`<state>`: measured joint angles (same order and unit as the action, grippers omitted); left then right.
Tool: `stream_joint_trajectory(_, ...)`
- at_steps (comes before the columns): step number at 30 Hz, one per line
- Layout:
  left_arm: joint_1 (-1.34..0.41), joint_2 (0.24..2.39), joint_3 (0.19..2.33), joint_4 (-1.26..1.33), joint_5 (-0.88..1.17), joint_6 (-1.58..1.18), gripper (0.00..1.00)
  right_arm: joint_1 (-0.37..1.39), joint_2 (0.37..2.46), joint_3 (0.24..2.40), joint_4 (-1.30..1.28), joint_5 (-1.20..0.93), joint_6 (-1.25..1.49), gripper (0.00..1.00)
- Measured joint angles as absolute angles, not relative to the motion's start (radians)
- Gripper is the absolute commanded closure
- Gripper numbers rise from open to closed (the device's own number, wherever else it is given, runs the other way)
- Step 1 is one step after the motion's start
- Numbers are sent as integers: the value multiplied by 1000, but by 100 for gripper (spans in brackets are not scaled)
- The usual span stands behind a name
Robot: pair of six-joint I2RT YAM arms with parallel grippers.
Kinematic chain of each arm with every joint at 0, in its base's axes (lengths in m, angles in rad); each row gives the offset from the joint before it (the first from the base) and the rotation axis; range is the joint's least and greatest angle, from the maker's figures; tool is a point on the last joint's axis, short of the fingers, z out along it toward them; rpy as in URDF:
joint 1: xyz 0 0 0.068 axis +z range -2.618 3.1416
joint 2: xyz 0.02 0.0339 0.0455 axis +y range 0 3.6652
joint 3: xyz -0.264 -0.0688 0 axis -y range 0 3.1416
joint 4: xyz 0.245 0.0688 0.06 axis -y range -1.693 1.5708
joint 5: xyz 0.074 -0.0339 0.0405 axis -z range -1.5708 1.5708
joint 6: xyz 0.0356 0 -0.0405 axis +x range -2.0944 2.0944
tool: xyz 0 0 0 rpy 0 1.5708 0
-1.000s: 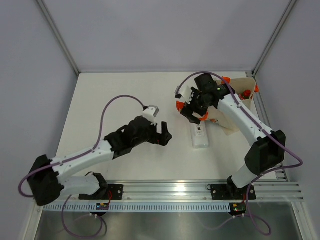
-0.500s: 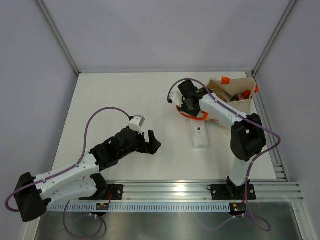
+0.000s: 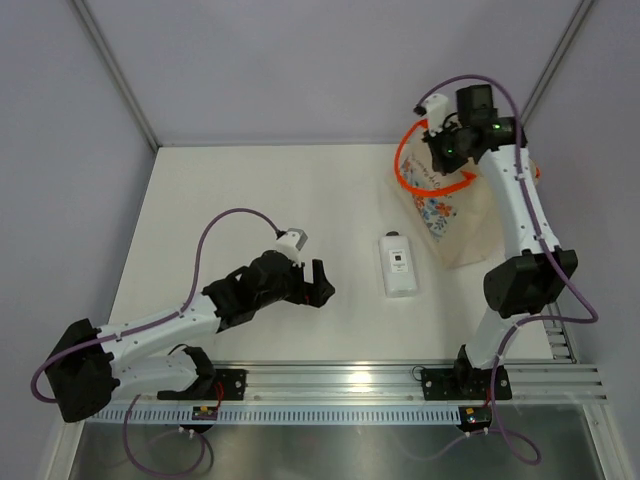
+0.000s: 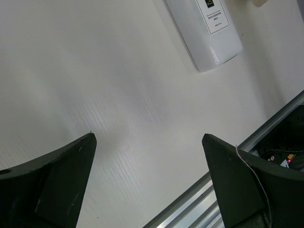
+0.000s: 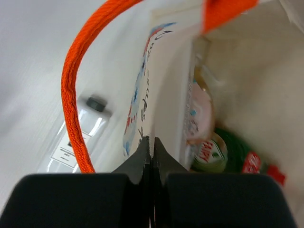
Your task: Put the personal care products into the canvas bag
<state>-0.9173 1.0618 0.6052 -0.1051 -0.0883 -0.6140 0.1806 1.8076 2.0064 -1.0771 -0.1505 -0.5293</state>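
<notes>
The canvas bag (image 3: 452,222) is at the back right, its floral side facing left. My right gripper (image 3: 447,150) (image 5: 152,140) is shut on the bag's (image 5: 166,71) top rim and holds that edge up, with an orange handle (image 3: 404,166) (image 5: 71,90) looping off to the left. Inside the bag I see a green red-capped bottle (image 5: 223,154) and a peach tube (image 5: 199,111). The flat white rectangular bottle (image 3: 398,266) (image 4: 205,28) (image 5: 78,137) lies on the table left of the bag. My left gripper (image 3: 322,283) (image 4: 148,137) hovers open and empty, left of that bottle.
An aluminium rail (image 3: 330,380) (image 4: 223,190) runs along the near edge of the white table (image 3: 250,200). Grey enclosure walls stand at the left, back and right. A purple cable (image 3: 225,220) arcs over the left arm.
My right gripper has shut on the bag's rim and swung up and back to the right, pulling the bag upright. My left gripper drew back to the left, then came a little right again.
</notes>
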Motion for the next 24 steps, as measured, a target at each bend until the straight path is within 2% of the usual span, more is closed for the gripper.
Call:
stream_joint_trajectory(4, -917, 1152, 657, -73, -53, -611, 1, 53, 1745, 2019, -1093, -216, -514, 100)
stream_joint_trajectory(8, -917, 1230, 715, -36, -14, -611, 1, 57, 1697, 1879, -1032, -312, -503, 99)
stream_joint_trajectory(11, -917, 1268, 746, -22, 10, -610, 1, 71, 1693, 1821, -1003, -406, -490, 93)
stream_joint_trajectory(14, -917, 1292, 769, -15, 25, -606, 1, 78, 1694, 1785, -1002, -503, -477, 75)
stream_joint_trajectory(17, -917, 1297, 778, -6, 31, -601, 1, 83, 1691, 1783, -1019, -570, -472, 53)
stream_joint_trajectory(18, -917, 1297, 779, -6, 32, -599, 1, 85, 1686, 1783, -1020, -581, -472, 37)
stream_joint_trajectory(19, -917, 1297, 779, -5, 32, -599, 1, 84, 1679, 1783, -1019, -588, -469, 25)
stream_joint_trajectory(20, -917, 1297, 779, -6, 33, -598, 1, 84, 1670, 1783, -1018, -588, -471, 3)
stream_joint_trajectory(24, -917, 1297, 779, -7, 31, -588, 1, 84, 1591, 1785, -1005, -566, -467, 0)
